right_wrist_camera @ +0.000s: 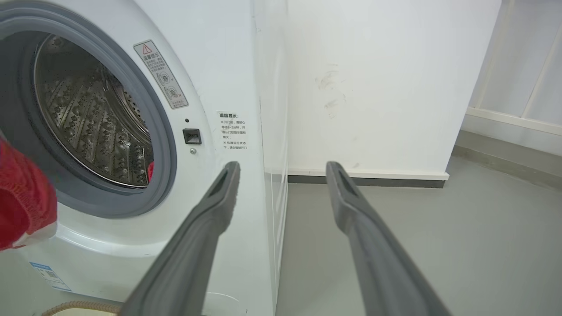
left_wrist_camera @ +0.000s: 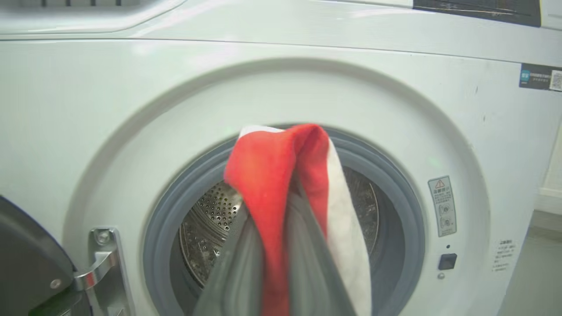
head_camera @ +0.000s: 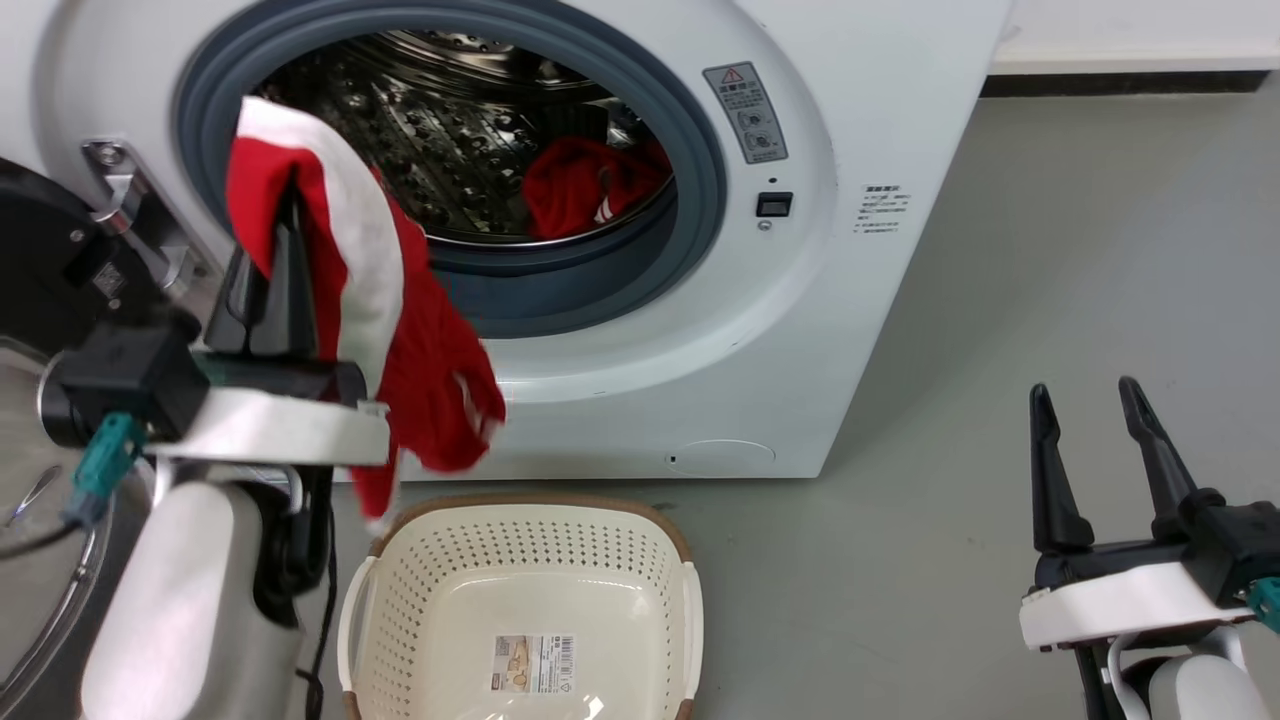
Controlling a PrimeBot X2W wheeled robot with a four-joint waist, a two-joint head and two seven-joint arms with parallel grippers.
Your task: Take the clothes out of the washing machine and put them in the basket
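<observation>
My left gripper (head_camera: 288,205) is shut on a red garment with white trim (head_camera: 400,330), held up outside the porthole of the white washing machine (head_camera: 800,330). The cloth drapes over the fingers (left_wrist_camera: 307,245) and hangs down to just above the back left corner of the basket (head_camera: 520,510), which stands on the floor below with nothing in it but a label. A second red garment (head_camera: 590,185) lies inside the steel drum (head_camera: 440,130). My right gripper (head_camera: 1085,400) is open at the lower right, well off the washer, holding nothing.
The washer's door (head_camera: 40,290) stands swung open at the far left beside my left arm, its hinge bracket (left_wrist_camera: 99,267) close by. Grey floor (head_camera: 1050,250) stretches to the right of the washer, up to a white wall (right_wrist_camera: 373,87) with a dark skirting.
</observation>
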